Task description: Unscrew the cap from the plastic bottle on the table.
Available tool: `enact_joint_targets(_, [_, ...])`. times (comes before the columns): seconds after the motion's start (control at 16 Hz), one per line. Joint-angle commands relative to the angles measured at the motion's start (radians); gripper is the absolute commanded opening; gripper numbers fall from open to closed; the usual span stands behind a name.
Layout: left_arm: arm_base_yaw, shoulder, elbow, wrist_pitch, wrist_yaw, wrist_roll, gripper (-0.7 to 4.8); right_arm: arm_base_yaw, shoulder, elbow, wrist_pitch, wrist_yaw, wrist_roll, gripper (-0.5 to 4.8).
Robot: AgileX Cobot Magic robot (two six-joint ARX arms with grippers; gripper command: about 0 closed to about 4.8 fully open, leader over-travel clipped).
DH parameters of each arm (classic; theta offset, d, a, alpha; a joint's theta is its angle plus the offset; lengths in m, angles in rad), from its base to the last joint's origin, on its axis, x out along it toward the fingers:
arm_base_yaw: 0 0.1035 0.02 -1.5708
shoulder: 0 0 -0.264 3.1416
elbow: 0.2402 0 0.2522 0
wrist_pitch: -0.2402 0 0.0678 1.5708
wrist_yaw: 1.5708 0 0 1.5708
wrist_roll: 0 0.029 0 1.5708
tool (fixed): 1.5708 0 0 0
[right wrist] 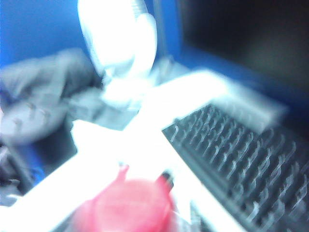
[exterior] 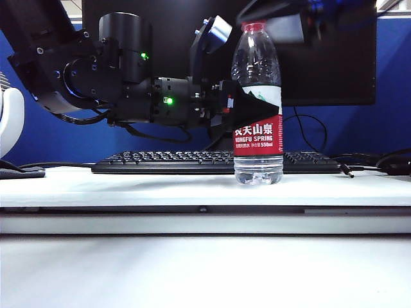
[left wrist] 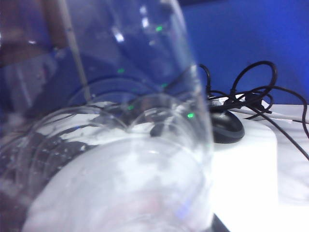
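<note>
Two arms of mine are at work around one plastic bottle [exterior: 257, 102], which stands upright on the table [exterior: 128, 186] just in front of a black keyboard [exterior: 167, 162]. My left gripper [exterior: 247, 110] reaches in level from the left side of the exterior view and is clamped around the bottle's middle, its dark fingers [exterior: 253, 106] pressing the clear wall just above the red part of the label. My left wrist camera is so near that the bottle [left wrist: 111, 135] fills most of its picture as a blurred clear curve; beyond it a dark mouse [left wrist: 224, 128] and a tangle of black cables [left wrist: 256, 94] lie on the white surface.

Up top, the cap [exterior: 254, 27] is on the neck, red and round. My right arm shows only as a dark smear above and to the right of it in the exterior view. My right wrist camera is badly blurred: it looks down on the cap [right wrist: 128, 205], with the keyboard [right wrist: 236, 164] beside it. I cannot tell whether my right gripper is spread or closed, or whether it touches the cap.
</note>
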Motion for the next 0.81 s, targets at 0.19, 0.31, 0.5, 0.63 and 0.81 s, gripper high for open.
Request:
enact_joint_targets(0.19, [-0.001, 0.001, -0.001, -0.022, 0.006, 0.000, 3.27, 0.011, -0.139, -0.005, -0.136, 0.296, 0.031, 3.16])
enact_joint_targets(0.31, [-0.001, 0.001, -0.001, -0.022, 0.006, 0.000, 3.27, 0.077, -0.199, -0.004, -0.166, 0.416, 0.030, 3.16])
enact_joint_targets(0.5, [-0.001, 0.001, -0.001, -0.022, 0.006, 0.000, 3.27, 0.291, -0.202, -0.005, -0.195, 0.778, 0.031, 3.17])
enact_joint_targets(0.63, [-0.001, 0.001, -0.001, -0.024, 0.007, -0.001, 3.27, 0.454, -0.192, -0.004, -0.138, 1.122, 0.031, 3.16])
enact_joint_targets(0.81, [-0.001, 0.001, -0.001, -0.024, 0.007, 0.000, 3.27, 0.556, -0.150, -0.004, -0.072, 1.319, 0.047, 3.16])
